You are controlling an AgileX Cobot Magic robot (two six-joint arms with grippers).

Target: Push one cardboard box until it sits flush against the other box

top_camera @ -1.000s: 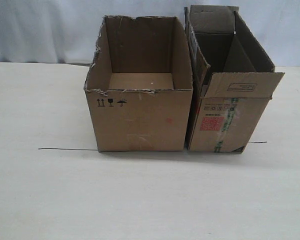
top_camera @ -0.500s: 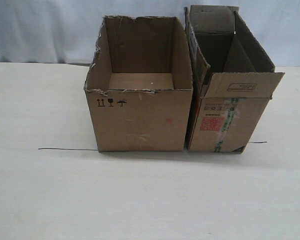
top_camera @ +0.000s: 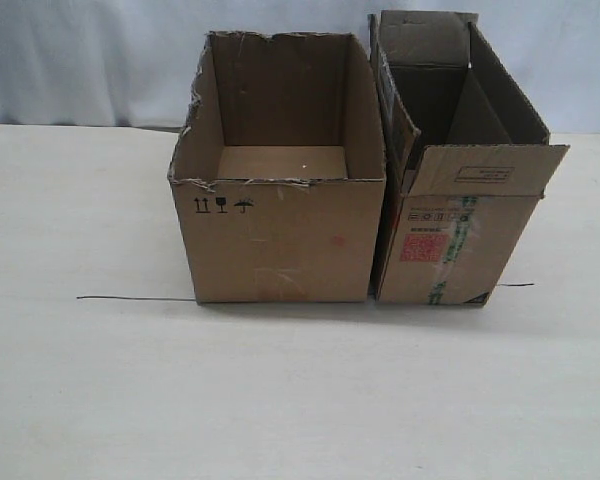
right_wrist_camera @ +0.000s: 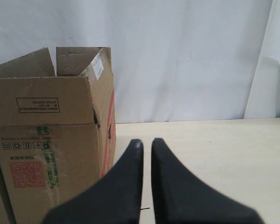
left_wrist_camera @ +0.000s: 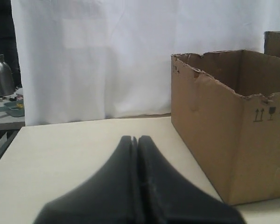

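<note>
L gripper point(left_wrist_camera: 135, 139), fingers pressed closed on nothing, hangs off the cardboard box point(top_camera: 280, 240) on its side away from the other box point(top_camera: 450, 245), not touching. R gripper point(right_wrist_camera: 147, 141), near-closed w/ a thin slit and empty, sits beyond the other box, clear of it. Closed fingers prob. serve as blunt pushers, not for grasping. The cardboard box stands on the table point(top_camera: 70, 380), its front on the thin black line point(top_camera: 130, 298). The other box is right beside it: walls seem to meet up top, dark sliver low down. Push looks abt done.
</note>
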